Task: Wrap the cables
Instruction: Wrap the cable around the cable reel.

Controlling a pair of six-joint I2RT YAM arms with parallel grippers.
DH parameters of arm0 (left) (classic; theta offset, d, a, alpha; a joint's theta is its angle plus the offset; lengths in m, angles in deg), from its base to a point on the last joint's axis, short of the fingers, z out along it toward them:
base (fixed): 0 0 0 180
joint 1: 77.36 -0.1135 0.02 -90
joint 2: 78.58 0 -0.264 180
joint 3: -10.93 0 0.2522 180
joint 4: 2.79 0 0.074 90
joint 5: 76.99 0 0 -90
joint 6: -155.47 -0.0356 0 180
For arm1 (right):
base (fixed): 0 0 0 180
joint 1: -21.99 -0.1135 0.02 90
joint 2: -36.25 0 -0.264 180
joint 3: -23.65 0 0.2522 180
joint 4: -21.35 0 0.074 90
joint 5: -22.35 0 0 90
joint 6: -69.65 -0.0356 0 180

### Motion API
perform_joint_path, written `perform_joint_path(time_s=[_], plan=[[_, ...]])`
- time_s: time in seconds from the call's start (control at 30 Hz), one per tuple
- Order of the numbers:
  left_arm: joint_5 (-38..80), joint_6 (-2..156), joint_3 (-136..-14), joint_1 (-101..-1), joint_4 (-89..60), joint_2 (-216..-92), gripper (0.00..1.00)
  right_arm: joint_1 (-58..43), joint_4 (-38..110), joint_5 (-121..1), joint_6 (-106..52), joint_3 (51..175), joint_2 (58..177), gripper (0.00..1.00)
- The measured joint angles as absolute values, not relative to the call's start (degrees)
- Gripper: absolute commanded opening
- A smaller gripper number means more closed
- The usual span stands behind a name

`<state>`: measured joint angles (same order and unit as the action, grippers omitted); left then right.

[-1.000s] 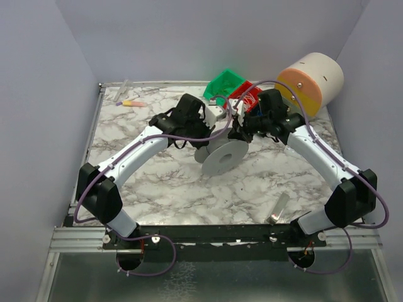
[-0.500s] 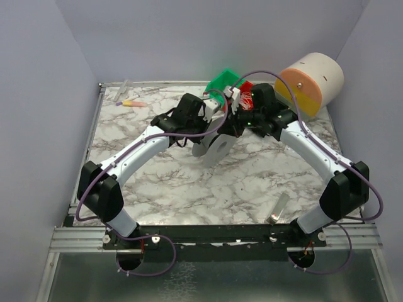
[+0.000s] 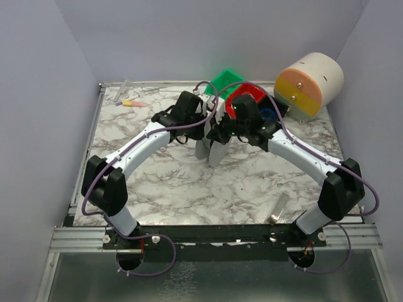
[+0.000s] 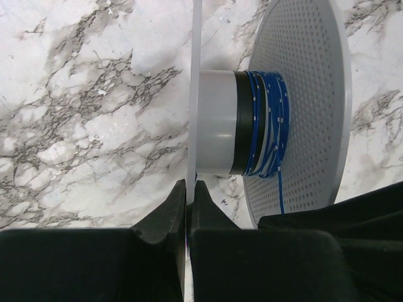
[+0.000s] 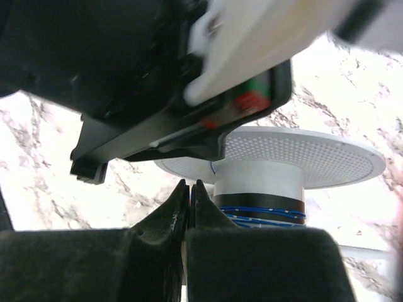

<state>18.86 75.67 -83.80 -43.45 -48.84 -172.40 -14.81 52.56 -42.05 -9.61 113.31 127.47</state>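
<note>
Our left gripper (image 4: 187,196) clamped the spool (image 4: 217,123) rim, our right gripper (image 5: 189,192) pinched narrow; we needed steady tension on the cables (image 4: 245,126).

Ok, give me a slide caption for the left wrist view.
Left gripper pinches the thin white flange of the spool; blue cable wound on its core beside a black band.

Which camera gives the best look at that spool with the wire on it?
The left wrist view: the spool side-on, both discs, the core and the blue wire wound on it. The right wrist view shows one disc and some core behind a dark arm part. From above, the arms hide most of it.
</note>
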Motion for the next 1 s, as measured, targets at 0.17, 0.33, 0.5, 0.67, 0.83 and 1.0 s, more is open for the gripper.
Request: perform_joint_path(time_s=[0.17,0.33,0.5,0.67,0.83,1.0], plan=[[22.42,78.11,-85.06,-44.94,-48.58,-173.8,0.0,-17.13,47.1,-46.16,-4.15,107.76,124.67,0.01],[26.13,80.98,-86.64,-47.23,-47.53,-176.59,0.0,-19.29,44.61,-48.95,2.45,104.52,123.88,0.01],[28.23,82.77,-87.47,-48.54,-47.53,-177.6,0.0,-21.3,44.54,-53.72,8.9,103.12,123.67,0.01],[30.35,84.39,-87.47,-49.35,-47.55,-177.75,0.0,-23.57,43.97,-59.55,15.39,100.24,121.76,0.01],[32.89,85.81,-87.47,-50.77,-47.16,-178.06,0.0,-25.61,42.64,-63.31,20.05,96.81,119.8,0.01],[35.21,86.92,-87.47,-52.5,-45.26,-178.17,0.0,-27.95,40.98,-68.67,24.92,93.07,119.21,0.0]])
